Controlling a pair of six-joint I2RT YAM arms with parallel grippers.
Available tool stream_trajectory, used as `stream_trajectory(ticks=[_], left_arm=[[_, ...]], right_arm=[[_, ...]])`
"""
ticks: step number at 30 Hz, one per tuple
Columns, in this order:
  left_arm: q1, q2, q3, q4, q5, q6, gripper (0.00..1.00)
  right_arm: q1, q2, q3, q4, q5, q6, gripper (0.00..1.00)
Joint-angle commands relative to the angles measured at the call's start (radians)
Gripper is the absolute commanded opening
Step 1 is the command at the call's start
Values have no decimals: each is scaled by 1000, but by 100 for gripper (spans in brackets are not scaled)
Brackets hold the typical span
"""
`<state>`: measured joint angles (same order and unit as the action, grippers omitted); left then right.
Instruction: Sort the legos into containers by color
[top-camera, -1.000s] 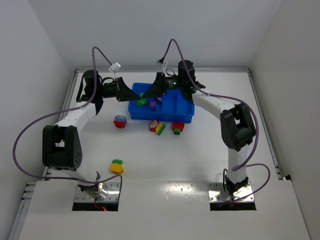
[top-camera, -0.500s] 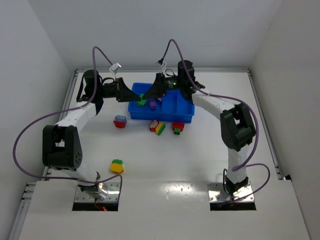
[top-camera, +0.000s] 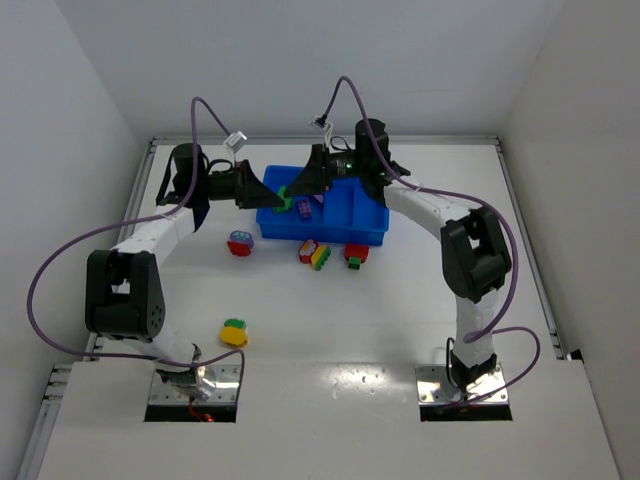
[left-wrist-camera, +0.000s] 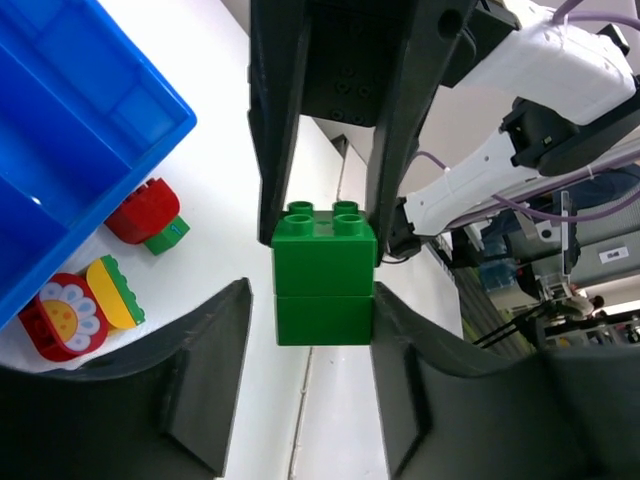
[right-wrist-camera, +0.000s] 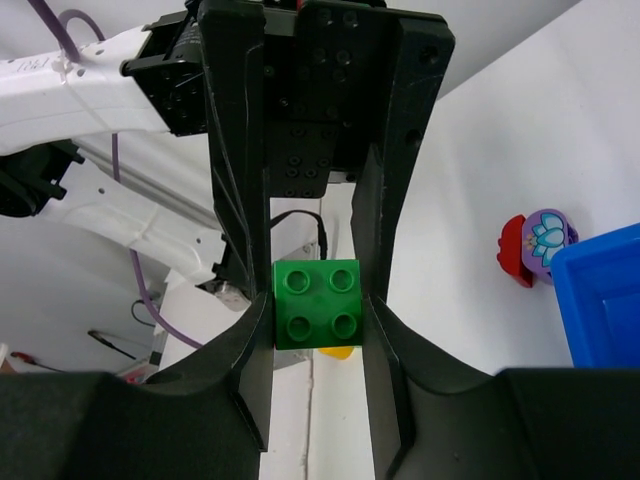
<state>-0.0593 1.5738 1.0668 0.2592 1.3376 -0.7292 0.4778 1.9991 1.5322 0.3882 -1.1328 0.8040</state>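
My right gripper (right-wrist-camera: 317, 310) is clamped on the green lego (left-wrist-camera: 324, 265), pinched between its fingertips. My left gripper (left-wrist-camera: 308, 300) faces it, jaws spread, with a gap on one side. From above, both grippers cover most of the lego; I cannot tell whether it hangs over the blue tray (top-camera: 365, 215).

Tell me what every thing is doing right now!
green lego, pinched by the right gripper.
right gripper, shut on the green lego.
left gripper, open around the green lego.
blue tray, holds a purple lego.
other legos, lying loose on the table.
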Motion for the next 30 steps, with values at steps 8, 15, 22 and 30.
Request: stream_trajectory(ticks=[8, 15, 22, 30], left_arm=[[-11, -31, -18, -2, -12, 54, 13], [-11, -43, -40, -109, -23, 136, 11], [-11, -96, -82, -182, -51, 206, 11], [-11, -106, -68, -282, -121, 303, 11]], right_arm=[[2, -16, 55, 69, 7, -25, 0], [-37, -5, 81, 38, 53, -55, 0], [-68, 36, 158, 20, 96, -75, 0], [-97, 55, 204, -9, 134, -120, 0]])
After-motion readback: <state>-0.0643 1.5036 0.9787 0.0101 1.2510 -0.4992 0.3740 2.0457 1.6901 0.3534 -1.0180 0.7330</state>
